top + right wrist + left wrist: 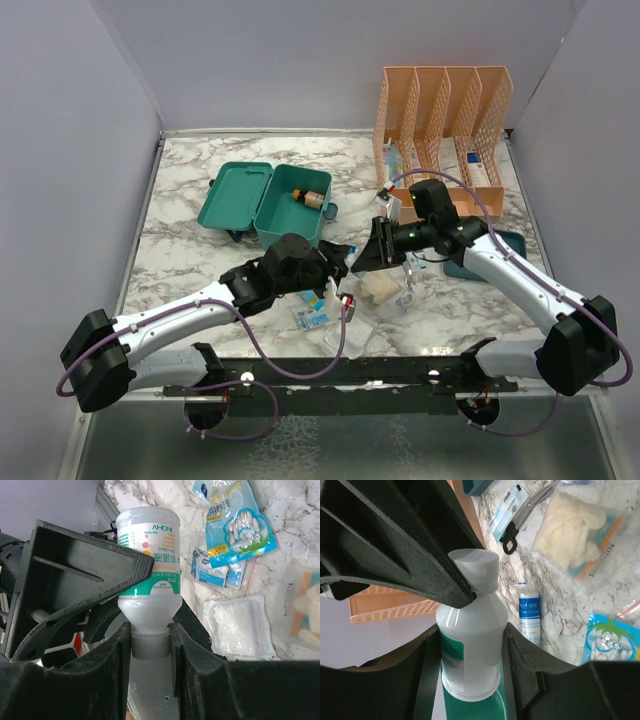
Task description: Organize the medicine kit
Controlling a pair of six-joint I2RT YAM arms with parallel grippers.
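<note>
Marble table (190, 170), grey walls around. Seeing medicine kit (237, 197) lying open at the back-left of it, lid flopped left, holding one small brown bottle (309, 197) in the base.

Running a mid-air handover just near-right of the kit, by the look of it. Pinching the cap of a white bottle (147, 545) with right gripper (150, 637), both fingers tight on the cap. Clasping the same bottle round the body with left gripper (470, 630). Going by the left wrist view, both fingers pressing on its sides, so reading that as a grip, not vouching for how firm.

Noting loose stock on the near-right side of the kit: scissors (527, 512), bandage roll (527, 612), blue packet (240, 522), clear bag (575, 530). Also noting orange file rack (440, 100) standing right of the kit against the back wall.

Judging progress as early: one item in, most out.

Next, probably needing: letting go with the right gripper first, backing it straight off the cap, then swinging the left arm away and left to the kit and lowering the bottle in beside the brown one. Watching for slip at release, being smooth round plastic. Maybe laying it flat so the lid can shut.
</note>
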